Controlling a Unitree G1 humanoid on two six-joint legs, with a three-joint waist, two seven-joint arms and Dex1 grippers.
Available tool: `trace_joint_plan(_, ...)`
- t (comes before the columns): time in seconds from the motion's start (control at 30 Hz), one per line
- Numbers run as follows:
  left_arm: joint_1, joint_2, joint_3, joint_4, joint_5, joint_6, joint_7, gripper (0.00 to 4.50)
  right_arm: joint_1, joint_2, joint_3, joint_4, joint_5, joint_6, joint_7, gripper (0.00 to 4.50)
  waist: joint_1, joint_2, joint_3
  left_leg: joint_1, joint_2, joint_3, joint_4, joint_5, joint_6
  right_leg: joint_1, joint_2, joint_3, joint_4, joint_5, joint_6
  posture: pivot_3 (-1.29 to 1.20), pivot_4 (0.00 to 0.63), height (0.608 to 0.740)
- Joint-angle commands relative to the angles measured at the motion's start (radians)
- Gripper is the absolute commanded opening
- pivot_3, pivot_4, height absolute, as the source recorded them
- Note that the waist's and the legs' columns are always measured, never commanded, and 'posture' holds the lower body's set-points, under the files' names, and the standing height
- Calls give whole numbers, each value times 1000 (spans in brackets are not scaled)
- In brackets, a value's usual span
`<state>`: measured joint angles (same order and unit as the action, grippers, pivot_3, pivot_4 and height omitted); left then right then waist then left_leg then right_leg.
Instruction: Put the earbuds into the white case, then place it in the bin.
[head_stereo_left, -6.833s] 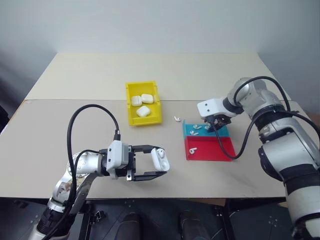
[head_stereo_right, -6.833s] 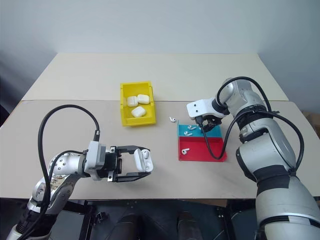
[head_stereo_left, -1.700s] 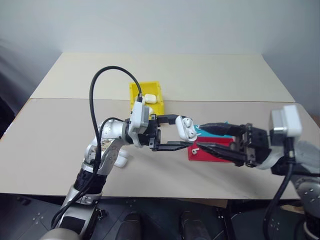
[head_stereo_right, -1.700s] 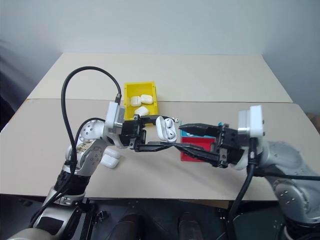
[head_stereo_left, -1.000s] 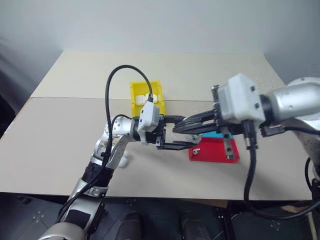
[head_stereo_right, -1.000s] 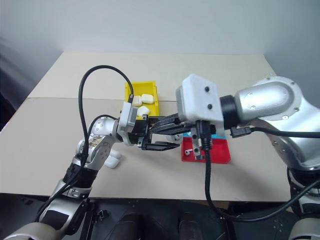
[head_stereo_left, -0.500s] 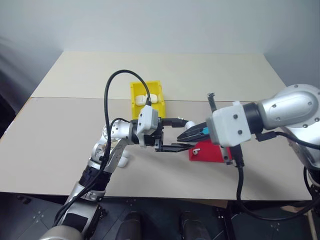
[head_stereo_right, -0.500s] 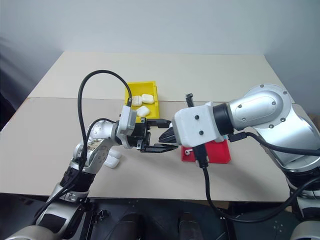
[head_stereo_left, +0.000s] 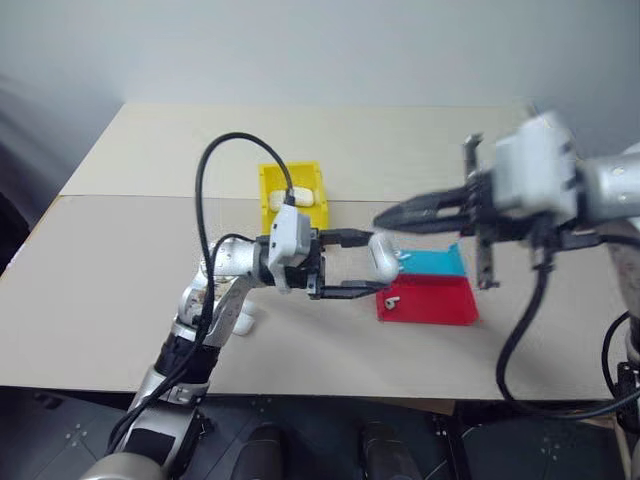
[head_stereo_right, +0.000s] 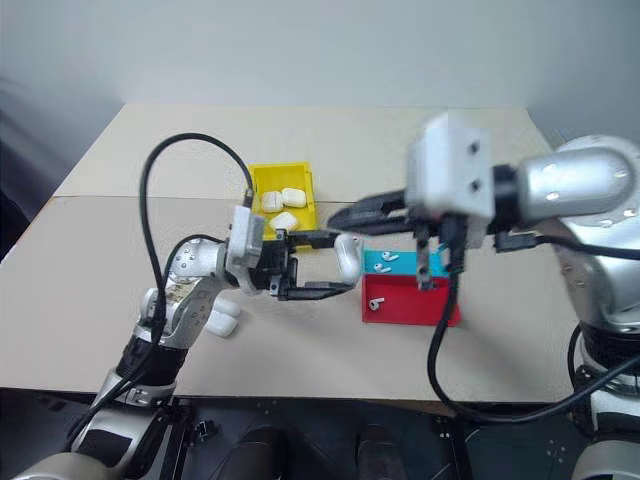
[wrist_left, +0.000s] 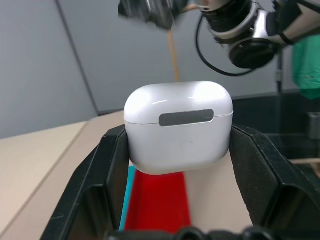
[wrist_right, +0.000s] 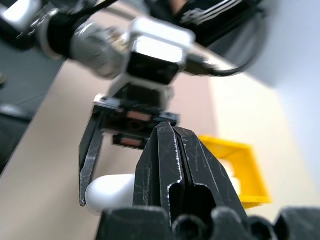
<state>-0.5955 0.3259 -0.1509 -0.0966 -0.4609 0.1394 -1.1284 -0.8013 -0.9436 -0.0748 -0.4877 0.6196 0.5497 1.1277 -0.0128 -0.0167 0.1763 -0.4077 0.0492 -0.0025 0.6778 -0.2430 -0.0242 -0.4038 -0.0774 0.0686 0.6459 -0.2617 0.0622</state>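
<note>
the left gripper (head_stereo_left: 362, 266) is held above the table (head_stereo_left: 120, 260), its two black fingers clamped on the white case (head_stereo_left: 383, 256). the left wrist view shows the case (wrist_left: 178, 125) seated between the finger pads with its lid down. a grey oblong mark sits on its face; no brand, label or writing can be read on it, nor on anything else in view.

the right gripper (head_stereo_left: 385, 219) hangs just above and beside the held case, apart from it, pointing toward the robot's left. in the right wrist view its fingers (wrist_right: 172, 165) are pressed together with nothing between them.

the bin (head_stereo_left: 293, 198) stands on the table beyond the left arm, with white cases (head_stereo_right: 287, 197) lying inside. another white case (head_stereo_right: 224, 319) lies on the table under the left forearm.

the two-part tray (head_stereo_left: 430, 290) lies to the right of the held case. earbuds (head_stereo_right: 383, 262) rest in its blue half, and one earbud (head_stereo_left: 391, 300) lies in its red half.
</note>
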Motion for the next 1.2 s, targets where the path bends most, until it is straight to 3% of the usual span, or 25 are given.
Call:
trace_joint_plan(0.03, -10, -3, 67, -93, 76, 45, 217, 2737, 94, -18, -110, -42, 3, 41, -96, 12, 3, 0, 0, 0, 0, 0, 0, 0, 0, 0, 0, 0, 0, 0, 0, 0, 150, 740)
trace_joint_plan(0.17, -99, 0, 72, -60, 273, 142, 483, 2737, 223, -3, -190, -94, 25, 90, -200, 12, 6, -1, 0, 0, -1, 0, 1, 0, 0, 1, 0, 0, 1, 0, 0, 0, 150, 740)
trace_joint_plan(0.3, -223, -68, 145, -17, 317, 545, 770, 2737, 308, 29, -196, -112, 30, 100, -265, 12, 8, -1, 0, 0, -1, 0, 1, 0, 0, 1, 0, 0, 0, 0, 1, 0, 150, 740)
trace_joint_plan(0.47, -232, -79, 59, 33, 437, 603, 871, 2737, 308, 34, -125, -81, -16, 93, -291, 12, -2, -1, 0, 0, -1, 0, -1, 0, 0, 0, 0, 0, 0, 0, 1, 0, 150, 740)
trace_joint_plan(0.6, -291, -125, 79, 160, 473, 648, 967, 2737, 285, 32, -81, -62, -44, 88, -298, 12, 0, -2, 0, 0, -1, 0, 0, 0, 0, 0, 0, 0, 0, 0, 1, 0, 150, 740)
trace_joint_plan(0.7, -306, -135, 94, 220, 459, 609, 957, 2737, 288, 28, -73, -62, -57, 90, -301, 12, 0, -2, 0, -1, -1, 0, 0, 0, 0, -1, 0, 0, 0, 0, 1, 0, 150, 740)
trace_joint_plan(0.87, -326, -145, 91, 263, 443, 570, 922, 4369, 307, 17, -72, -77, -70, 102, -310, 0, 1, -2, 0, -1, -1, 0, 0, 0, 0, -1, 0, 0, -1, 0, 1, 0, 150, 740)
trace_joint_plan(0.97, -329, -138, 70, 247, 459, 547, 906, 4458, 313, 15, -74, -83, -68, 108, -315, 0, 1, -2, 0, -1, -1, 0, 0, 0, 0, 0, 0, 0, -1, 0, 1, 0, 150, 740)
trace_joint_plan(1.1, -292, -190, 205, 163, 286, 513, 835, 4458, 330, 13, -69, -84, -84, 100, -317, 0, 1, -2, 0, -2, -1, 0, 0, 0, 0, -1, 0, 0, -1, 0, 1, 0, 150, 740)
trace_joint_plan(1.2, -225, -146, 219, 60, 215, 511, 737, 4458, 367, 8, -79, -84, -108, 58, -297, 0, -4, -2, 0, -1, -1, 0, -1, 0, 0, -1, 0, 0, -1, 0, 1, 0, 150, 740)
